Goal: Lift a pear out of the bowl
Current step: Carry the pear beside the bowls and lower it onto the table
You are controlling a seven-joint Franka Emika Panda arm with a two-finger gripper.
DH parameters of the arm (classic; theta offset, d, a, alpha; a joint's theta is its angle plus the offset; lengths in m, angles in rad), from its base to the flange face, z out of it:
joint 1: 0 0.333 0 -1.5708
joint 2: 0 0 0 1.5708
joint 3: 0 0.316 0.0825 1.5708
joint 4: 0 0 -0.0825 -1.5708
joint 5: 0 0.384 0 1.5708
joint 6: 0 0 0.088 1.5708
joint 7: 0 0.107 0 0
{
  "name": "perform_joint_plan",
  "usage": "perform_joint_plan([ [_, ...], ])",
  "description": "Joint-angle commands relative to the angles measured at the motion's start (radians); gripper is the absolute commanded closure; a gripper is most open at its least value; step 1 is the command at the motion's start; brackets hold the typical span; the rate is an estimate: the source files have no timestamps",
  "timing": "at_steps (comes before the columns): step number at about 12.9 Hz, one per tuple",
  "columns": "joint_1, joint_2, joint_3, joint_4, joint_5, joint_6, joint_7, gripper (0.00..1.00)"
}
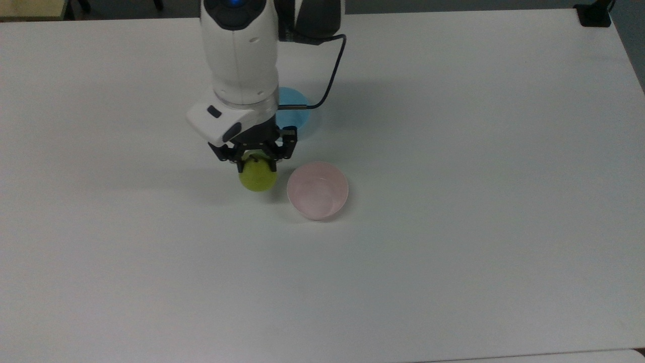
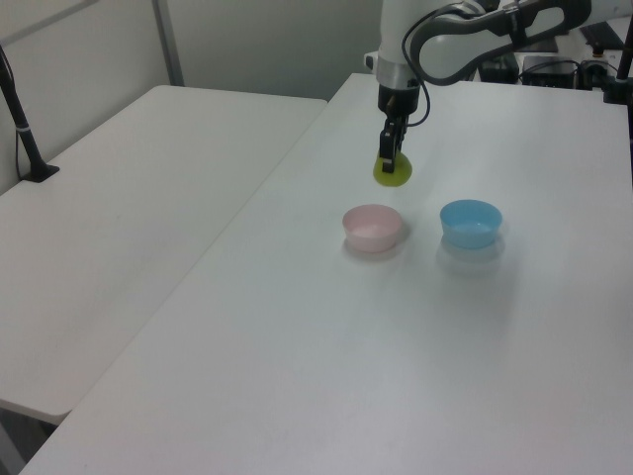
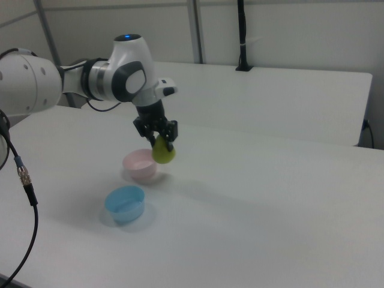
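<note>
The arm's end effector (image 1: 255, 157) is clamped on the pear (image 1: 257, 176), its two dark fingers pressed against the upper part of the fruit near the stem, and the pear hangs below them in the air, clear of the tabletop (image 1: 453, 252). Taking the pink bowl (image 1: 317, 190) as the landmark: in the top view the pear sits just off the bowl's left rim, not over it; in the left view the pear (image 2: 393, 172) is higher in the picture than the bowl (image 2: 372, 227), with a clear gap between them, and the end effector (image 2: 389, 158) points straight down onto it. In the right view the pear (image 3: 163, 153) overlaps the upper right edge of the bowl (image 3: 140, 165), held by the end effector (image 3: 158, 138), while the bowl itself stands upright on the tabletop with nothing in it. A light blue bowl (image 2: 471, 223) stands near the pink one: to its right in the left view, and in the top view it lies above the pink bowl, partly hidden behind the arm's white wrist. A black cable (image 1: 330, 75) loops from the wrist over that blue bowl
</note>
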Motion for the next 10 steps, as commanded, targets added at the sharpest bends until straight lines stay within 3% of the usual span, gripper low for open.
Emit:
perform_joint_plan([
  [1, -0.074, 0.019, 0.0, -0.019, -0.035, 0.051, -0.02, 0.68],
  [3, -0.106, 0.056, 0.0, -0.02, -0.079, 0.091, -0.024, 0.68],
  [8, -0.132, 0.114, 0.0, -0.022, -0.098, 0.177, -0.033, 0.6],
  [10, -0.147, 0.116, 0.0, -0.023, -0.095, 0.178, -0.033, 0.35],
])
